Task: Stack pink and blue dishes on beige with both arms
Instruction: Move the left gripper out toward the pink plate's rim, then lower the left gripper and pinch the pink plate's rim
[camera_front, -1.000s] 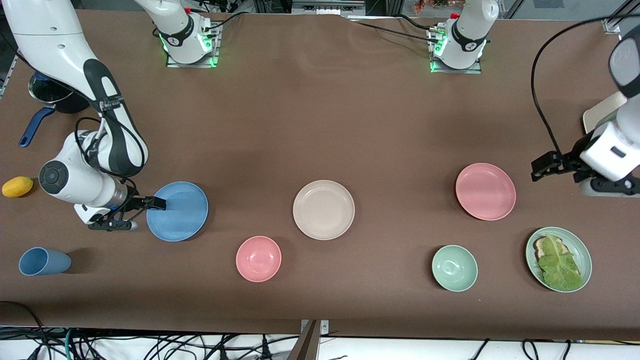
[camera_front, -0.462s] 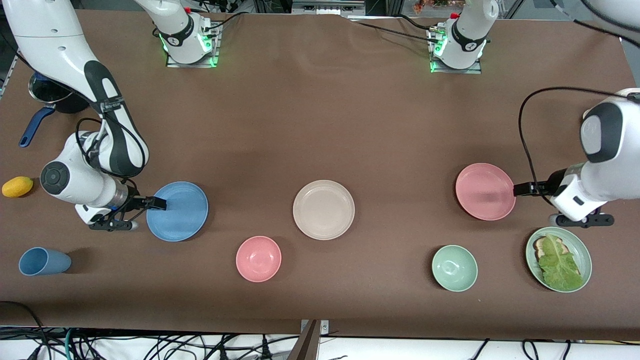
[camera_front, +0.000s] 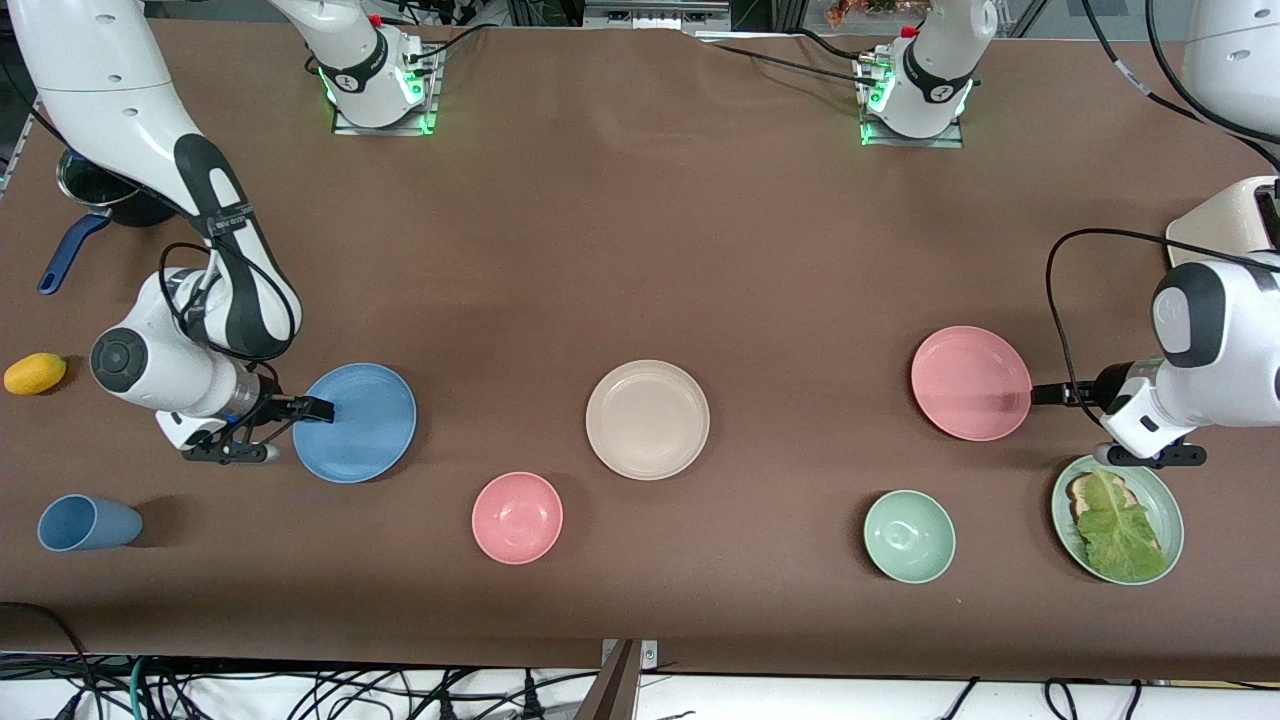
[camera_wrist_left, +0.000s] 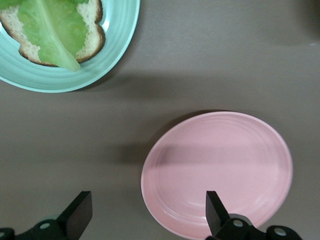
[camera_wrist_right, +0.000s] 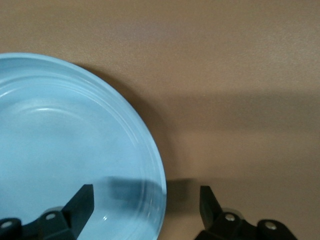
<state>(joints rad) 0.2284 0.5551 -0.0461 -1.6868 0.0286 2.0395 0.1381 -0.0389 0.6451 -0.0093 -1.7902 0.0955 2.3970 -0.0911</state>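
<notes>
At each end of the table an open gripper is over a plate rim, right gripper (camera_front: 305, 407) down at the blue plate (camera_front: 360, 425), left gripper (camera_front: 1040, 393) still well above the pink plate (camera_front: 968, 381), with the beige plate (camera_front: 647, 419) between them.

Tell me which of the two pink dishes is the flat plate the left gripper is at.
The pink plate at the left arm's end, beside the open left gripper. The pink bowl is smaller, deeper, and nearer the camera.

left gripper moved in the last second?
Yes. The left gripper came down toward the front camera from beside the white tray, and is still coming down, open, well above the pink plate's rim.
</notes>
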